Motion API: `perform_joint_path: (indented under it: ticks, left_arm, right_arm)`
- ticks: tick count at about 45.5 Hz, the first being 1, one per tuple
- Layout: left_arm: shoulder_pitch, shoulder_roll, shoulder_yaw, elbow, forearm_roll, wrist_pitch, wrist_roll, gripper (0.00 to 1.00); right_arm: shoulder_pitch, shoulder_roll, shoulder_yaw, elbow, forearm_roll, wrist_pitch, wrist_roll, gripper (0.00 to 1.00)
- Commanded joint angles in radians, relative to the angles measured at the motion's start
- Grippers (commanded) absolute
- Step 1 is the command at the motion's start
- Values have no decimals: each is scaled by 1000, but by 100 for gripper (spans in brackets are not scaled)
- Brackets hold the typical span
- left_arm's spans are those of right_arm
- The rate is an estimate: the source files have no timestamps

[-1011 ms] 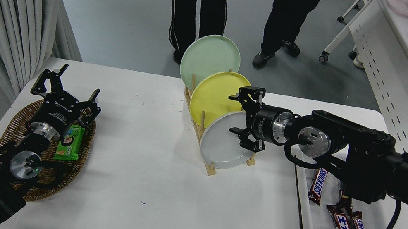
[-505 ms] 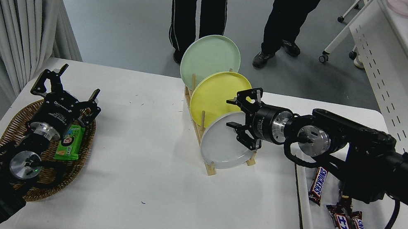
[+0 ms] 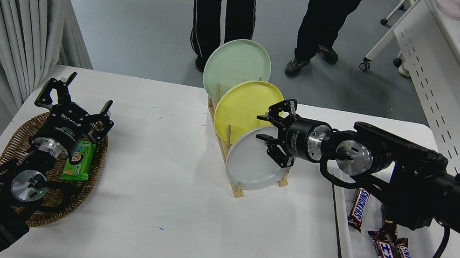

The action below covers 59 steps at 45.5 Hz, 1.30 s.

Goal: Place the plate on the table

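At frame centre the plate (image 3: 252, 163) stood upright in the wooden rack (image 3: 233, 185) on the table (image 3: 163, 183) — nearest of 3. The right gripper (image 3: 269, 129) hung partly open at its upper rim, gripping nothing. The left gripper (image 3: 74, 97) sat parked lower left — fingers apart.

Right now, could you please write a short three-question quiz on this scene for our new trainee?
1. True or false: the right gripper is open at the upper edge of the grey plate.
2. Which plate stands farthest back in the wooden rack: A yellow, B pale green, C grey?
3. What does the parked left gripper hover over?

Key:
1. True.
2. B, the pale green plate.
3. The wicker basket.
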Motion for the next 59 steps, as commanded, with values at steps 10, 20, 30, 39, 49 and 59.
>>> perform_joint_path:
  ticks: [10, 20, 30, 39, 49, 59]
  left_arm:
    - [0, 0, 0, -1, 0, 0, 0, 100]
    - [0, 0, 0, 1, 0, 0, 0, 100]
    - [0, 0, -1, 1, 0, 0, 0, 100]
    - [0, 0, 0, 1, 0, 0, 0, 100]
    - [0, 0, 0, 1, 0, 0, 0, 100]
    - [0, 0, -1, 1, 0, 0, 0, 100]
  right_arm:
    - [2, -10, 12, 2, 0, -9, -13, 35]
    - [2, -11, 27, 2, 0, -9, -19, 31]
    - [4, -13, 29, 2, 0, -9, -41, 23]
    - [4, -19, 36, 2, 0, -10, -57, 23]
    - [4, -22, 41, 2, 0, -9, -67, 18]
    - [2, -27, 49, 3, -3, -9, -70, 16]
